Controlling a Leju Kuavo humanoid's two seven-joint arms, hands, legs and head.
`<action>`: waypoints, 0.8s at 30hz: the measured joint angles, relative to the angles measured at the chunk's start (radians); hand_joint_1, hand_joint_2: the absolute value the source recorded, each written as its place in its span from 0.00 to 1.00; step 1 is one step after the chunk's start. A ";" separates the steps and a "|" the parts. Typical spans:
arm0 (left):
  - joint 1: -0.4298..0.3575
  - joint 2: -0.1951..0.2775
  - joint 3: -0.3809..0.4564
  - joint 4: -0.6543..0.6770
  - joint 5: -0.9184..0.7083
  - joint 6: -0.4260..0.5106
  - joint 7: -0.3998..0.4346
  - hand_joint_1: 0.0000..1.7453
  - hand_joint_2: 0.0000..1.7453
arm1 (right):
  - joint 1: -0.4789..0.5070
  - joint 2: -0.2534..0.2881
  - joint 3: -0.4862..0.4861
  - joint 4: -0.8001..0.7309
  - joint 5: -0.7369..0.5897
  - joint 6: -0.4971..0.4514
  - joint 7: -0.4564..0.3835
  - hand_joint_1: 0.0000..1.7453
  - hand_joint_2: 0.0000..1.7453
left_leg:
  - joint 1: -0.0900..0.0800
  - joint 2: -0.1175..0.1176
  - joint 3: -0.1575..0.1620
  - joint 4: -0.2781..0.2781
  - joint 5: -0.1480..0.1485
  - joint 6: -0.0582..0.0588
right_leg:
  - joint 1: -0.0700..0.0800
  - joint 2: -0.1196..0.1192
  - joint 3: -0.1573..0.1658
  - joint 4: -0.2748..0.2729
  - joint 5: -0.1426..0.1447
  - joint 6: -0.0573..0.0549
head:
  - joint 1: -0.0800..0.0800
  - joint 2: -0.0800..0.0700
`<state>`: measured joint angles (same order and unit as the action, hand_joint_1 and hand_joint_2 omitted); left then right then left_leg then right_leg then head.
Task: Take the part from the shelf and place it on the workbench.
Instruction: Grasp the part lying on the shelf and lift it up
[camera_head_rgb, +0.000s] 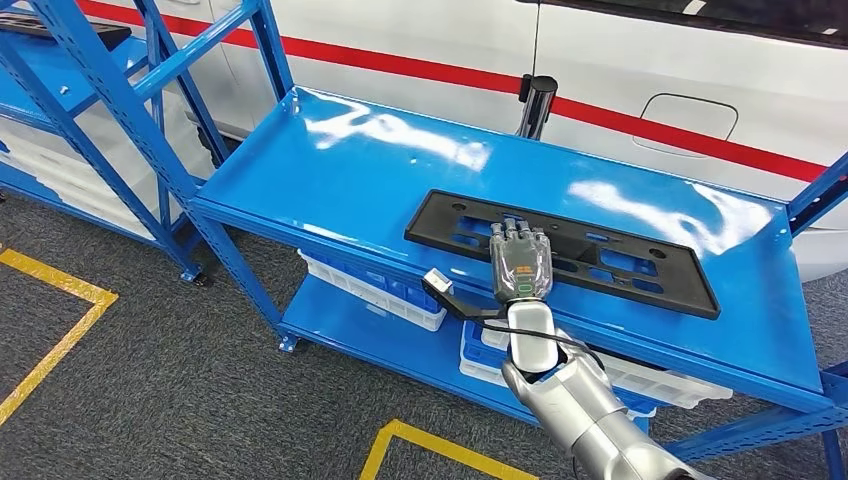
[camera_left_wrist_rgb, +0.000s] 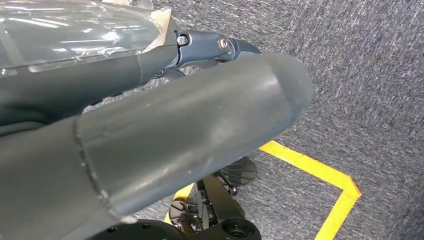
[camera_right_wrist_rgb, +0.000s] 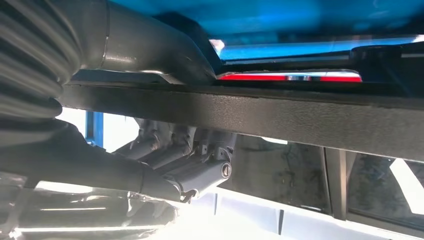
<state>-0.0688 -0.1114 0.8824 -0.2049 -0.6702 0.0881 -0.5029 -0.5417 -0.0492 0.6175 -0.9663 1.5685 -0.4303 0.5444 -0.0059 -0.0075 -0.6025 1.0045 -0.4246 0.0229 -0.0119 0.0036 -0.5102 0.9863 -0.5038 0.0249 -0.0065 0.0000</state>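
The blue metal surface (camera_head_rgb: 330, 170) — a glossy painted top with a raised rim and a lower shelf of white bins (camera_head_rgb: 375, 288) beneath — was beneath the part (camera_head_rgb: 640, 262): a long, flat, black plastic panel with slotted cut-outs and a matte, pebbled skin, held along the near edge. Behind it ran a white car body with a red stripe (camera_head_rgb: 660, 130), and off to the side stood the blue shelf rack (camera_head_rgb: 110, 90).

The right hand (camera_head_rgb: 520, 262) lay over the near rail of the part. In the right wrist view the thumb (camera_right_wrist_rgb: 150, 45) sat on one face of the rail and the dark fingers (camera_right_wrist_rgb: 175, 155) curled against the other, so the hand gripped the part between them. The left hand (camera_left_wrist_rgb: 165, 135) hung over grey carpet with yellow tape (camera_left_wrist_rgb: 320, 172); whether its fingers were spread or curled I cannot tell.

Judging by this, the part was held up off the surface and the placing step was still to come — the next move called for keeping the fingers closed and moving the light panel onward.
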 joint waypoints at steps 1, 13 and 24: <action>0.000 0.000 0.000 0.000 0.000 0.000 0.000 0.00 0.00 | -0.004 0.000 0.005 0.003 0.000 0.000 0.002 1.00 1.00 | 0.000 0.000 0.000 0.000 0.000 0.000 | 0.000 0.000 0.000 0.000 0.000 0.000 | 0.000 0.000; 0.000 -0.005 0.000 0.000 -0.002 0.003 0.000 0.00 0.00 | -0.027 -0.002 0.050 0.016 0.000 0.024 0.050 1.00 1.00 | 0.000 0.000 0.000 0.000 0.000 0.000 | 0.000 0.000 0.000 0.000 0.000 0.000 | 0.000 0.000; -0.001 -0.007 0.000 0.000 -0.003 0.004 0.003 0.00 0.00 | -0.032 -0.009 0.068 0.017 0.000 0.019 0.067 1.00 1.00 | 0.000 0.000 0.000 0.000 0.000 0.000 | 0.000 0.000 0.000 0.000 0.000 0.000 | 0.000 0.000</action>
<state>-0.0696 -0.1180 0.8827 -0.2049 -0.6732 0.0925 -0.4994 -0.5741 -0.0578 0.6854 -0.9495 1.5686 -0.4109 0.6118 -0.0059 -0.0077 -0.6023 1.0046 -0.4244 0.0230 -0.0119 0.0035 -0.5101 0.9863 -0.5038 0.0249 -0.0065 0.0000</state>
